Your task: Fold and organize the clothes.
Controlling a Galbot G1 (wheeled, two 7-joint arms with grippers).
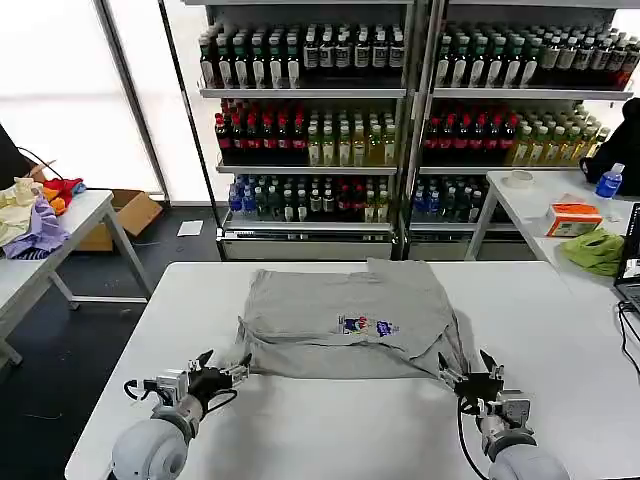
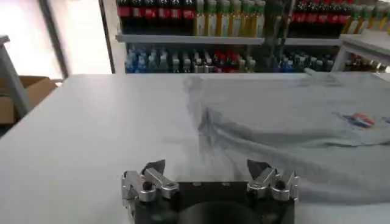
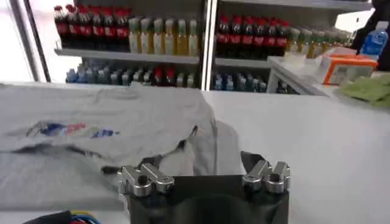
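The left pincer (image 1: 222, 373) is released, just beside the near left corner of the grey shirt (image 1: 340, 320). The right pincer (image 1: 478, 378) is also released, at the near right corner. The shirt lies partly folded on the white bench (image 1: 330, 430). I judge that the next fold needs both corners gripped first.
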